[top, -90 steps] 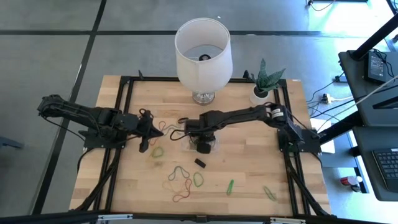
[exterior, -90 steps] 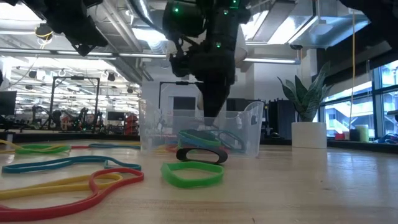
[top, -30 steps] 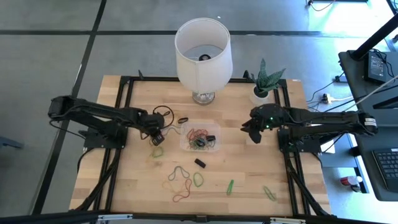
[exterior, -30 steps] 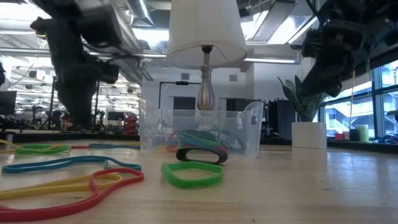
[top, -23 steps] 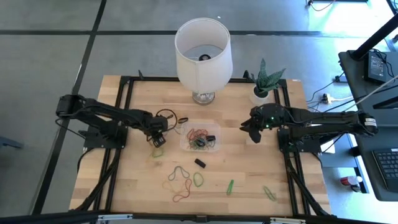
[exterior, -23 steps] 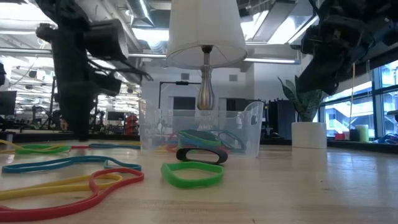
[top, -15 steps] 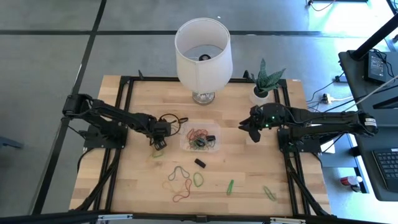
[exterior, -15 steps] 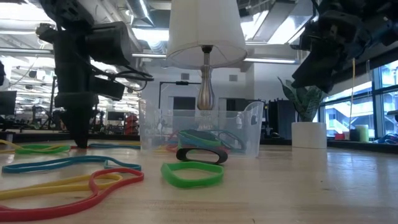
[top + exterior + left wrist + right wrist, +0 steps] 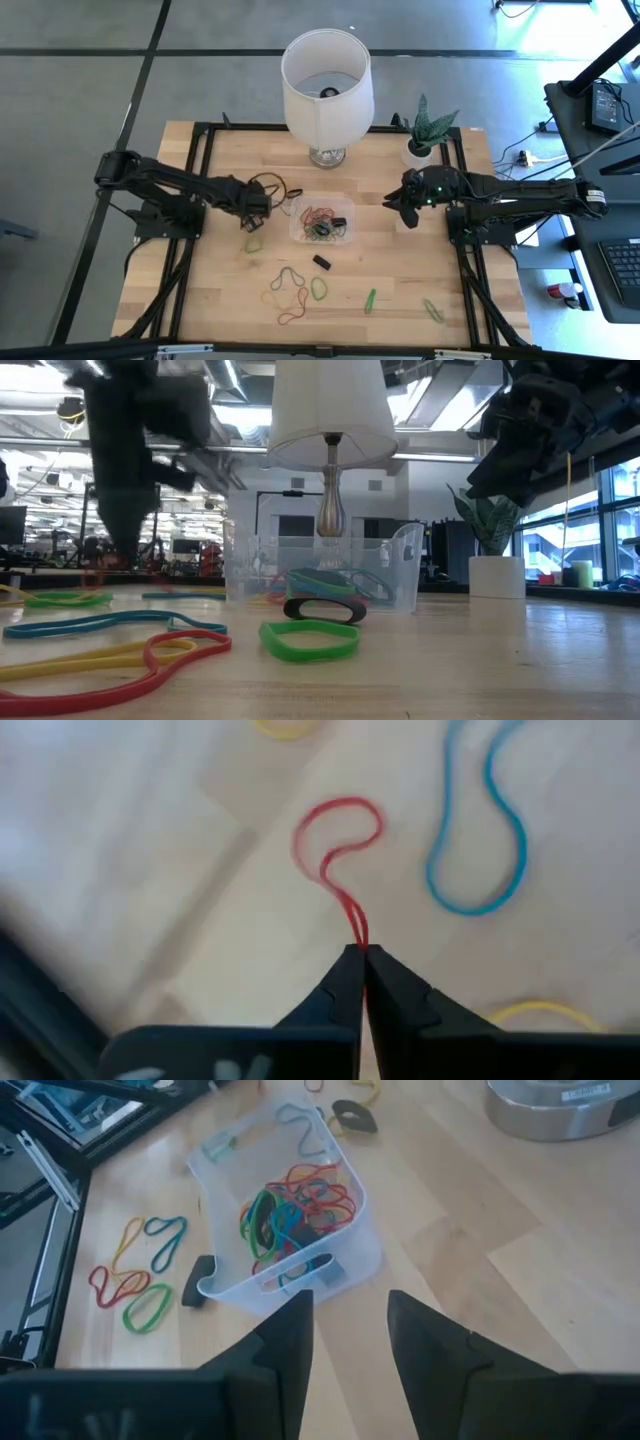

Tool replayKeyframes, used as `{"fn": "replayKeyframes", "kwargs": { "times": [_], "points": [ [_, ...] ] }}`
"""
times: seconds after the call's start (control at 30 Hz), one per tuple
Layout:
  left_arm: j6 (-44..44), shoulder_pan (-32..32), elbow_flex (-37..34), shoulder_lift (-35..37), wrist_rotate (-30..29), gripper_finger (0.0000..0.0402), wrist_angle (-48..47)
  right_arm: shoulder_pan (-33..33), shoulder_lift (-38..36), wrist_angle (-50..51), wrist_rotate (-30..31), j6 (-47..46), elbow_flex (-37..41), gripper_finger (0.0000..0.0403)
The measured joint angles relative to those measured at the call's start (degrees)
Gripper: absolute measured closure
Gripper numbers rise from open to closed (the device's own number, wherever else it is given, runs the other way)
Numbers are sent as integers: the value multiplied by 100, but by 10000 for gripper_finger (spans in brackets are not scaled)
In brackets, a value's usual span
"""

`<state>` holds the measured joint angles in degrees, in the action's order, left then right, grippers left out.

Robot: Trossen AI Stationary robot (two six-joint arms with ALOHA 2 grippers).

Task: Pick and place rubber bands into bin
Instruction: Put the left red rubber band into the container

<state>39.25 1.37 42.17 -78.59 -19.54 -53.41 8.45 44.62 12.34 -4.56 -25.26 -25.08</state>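
Note:
Left of the clear bin (image 9: 322, 220), my left gripper (image 9: 257, 210) points steeply down at the table and is shut on a red rubber band (image 9: 335, 840). A blue band (image 9: 480, 830) and yellow bands lie on the wood near it. The bin (image 9: 290, 1210) holds several red, green and blue bands. Right of the bin, my right gripper (image 9: 395, 212) hovers open above the table, its fingers (image 9: 285, 1345) aimed at the bin with nothing between them. More bands lie loose near the front edge (image 9: 290, 290). My left gripper pinches the red band at one end (image 9: 356, 935) between its two fingertips, where the two strands run together. The fingers come from above, slanting down. The band's loop (image 9: 340, 820) reaches out beyond the tips; I cannot tell if it still lies on the table.
A white lamp (image 9: 327, 85) stands behind the bin and a potted plant (image 9: 425, 130) at the far right corner. A green band (image 9: 254, 243) lies near my left gripper. A red band (image 9: 322, 262) and green ones (image 9: 370, 299) lie toward the near edge.
My left gripper has dipped to the tabletop left of the bin, a little toward the near edge, then come back up and tipped more steeply downward. It now shows blurred, with the red band at its tips.

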Motion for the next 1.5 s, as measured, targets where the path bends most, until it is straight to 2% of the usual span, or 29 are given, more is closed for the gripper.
{"fn": "replayKeyframes", "kwargs": {
  "times": [0.07,0.23,0.4,0.57,0.73,1.0,1.2,1.5],
  "points": [
    [40,0,300,102,-134,399,-775,1,18,-44,1,0,-2,269],
    [-109,2,1183,322,-506,399,-1344,0,76,-46,0,12,-2,269],
    [-852,2,2004,350,-668,399,-1146,0,117,-44,1,54,-2,269],
    [-1809,4,2663,75,-628,399,-343,0,114,-81,0,166,-4,269],
    [-2917,4,3238,-600,-243,399,659,0,127,-83,1,162,-3,269],
    [-4662,4,3890,-2034,1181,399,1879,1,153,-97,2,141,-2,269],
    [-4800,4,3989,-2878,1716,399,1780,1,153,-99,0,-12,-4,269],
    [-4400,2,3991,-3573,1520,390,1036,2,153,-94,2,-162,-4,269]
  ]
}}
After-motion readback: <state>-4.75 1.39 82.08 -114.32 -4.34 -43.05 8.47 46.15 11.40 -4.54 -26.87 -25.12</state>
